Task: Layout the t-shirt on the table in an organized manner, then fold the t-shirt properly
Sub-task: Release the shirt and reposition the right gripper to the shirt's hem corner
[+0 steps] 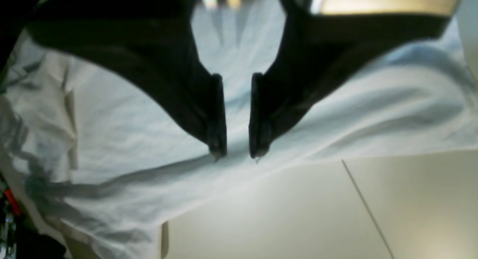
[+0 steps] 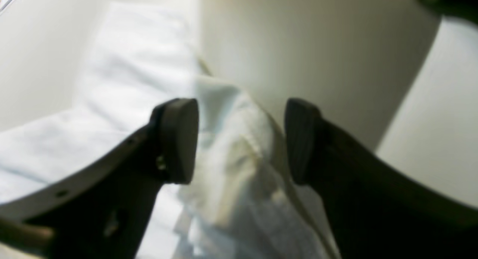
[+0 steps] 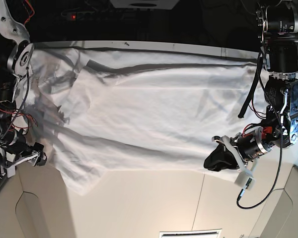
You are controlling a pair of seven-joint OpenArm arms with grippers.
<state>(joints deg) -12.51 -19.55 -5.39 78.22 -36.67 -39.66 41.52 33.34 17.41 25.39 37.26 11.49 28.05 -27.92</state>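
The white t-shirt (image 3: 139, 119) lies spread across my table (image 3: 139, 208), body flat, ready for folding. My left gripper (image 1: 238, 154) hovers narrowly parted over its hem; my right gripper (image 2: 241, 139) gapes wide around a bunched sleeve, gripping nothing.

1. T-shirt (image 3: 149, 119): plain white, no print; grey shadow in the folds. Looks bluish-white in left wrist view, w/ a yellowish tint on the bunched bit in right wrist view.
2. Table (image 3: 139, 208): matte off-white/cream, thin dark seam line across it.
3. Left gripper (image 1: 238, 154): black fingers, blurry pale gold/tan strip up top.
4. Right gripper (image 2: 241, 139): dark grey pads, fingers lit beige-grey on one edge, otherwise near black.
5. Arms in base view: black housings, silver-grey metal parts, red + black wires at the side; small white connector on a black cable.
6. Background past table edge: black, one small red light.
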